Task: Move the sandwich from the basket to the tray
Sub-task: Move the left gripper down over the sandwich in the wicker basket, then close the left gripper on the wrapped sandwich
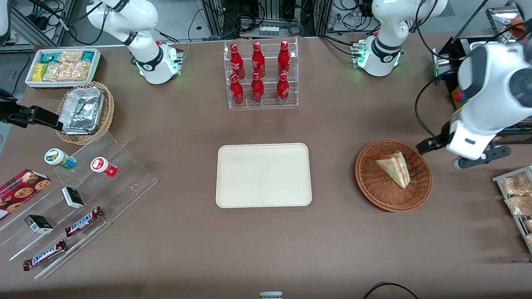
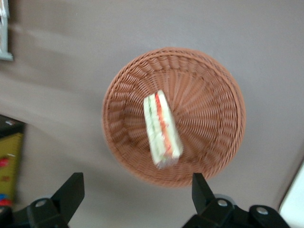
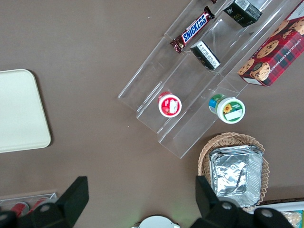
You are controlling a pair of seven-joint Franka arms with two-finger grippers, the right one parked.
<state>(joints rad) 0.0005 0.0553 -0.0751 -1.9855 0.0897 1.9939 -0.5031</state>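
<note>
The sandwich (image 1: 395, 168) is a tan wedge lying in the round reddish-brown basket (image 1: 374, 187). The basket stands on the brown table toward the working arm's end. The left wrist view shows the sandwich (image 2: 162, 130) edge-up with red, green and white layers, in the middle of the basket (image 2: 209, 95). The cream tray (image 1: 264, 174) lies flat at mid-table, beside the basket, with nothing on it. My left gripper (image 1: 461, 153) hangs above the table beside the basket, toward the working arm's end. Its fingers (image 2: 71, 190) are spread wide and hold nothing, and they stand clear of the basket's rim.
A clear rack of red bottles (image 1: 260, 74) stands farther from the front camera than the tray. A foil-lined basket (image 1: 85, 112), a white bin of snacks (image 1: 62, 66) and a stepped clear shelf (image 1: 83, 195) lie toward the parked arm's end. A rack of snack packets (image 1: 517, 195) sits near the gripper.
</note>
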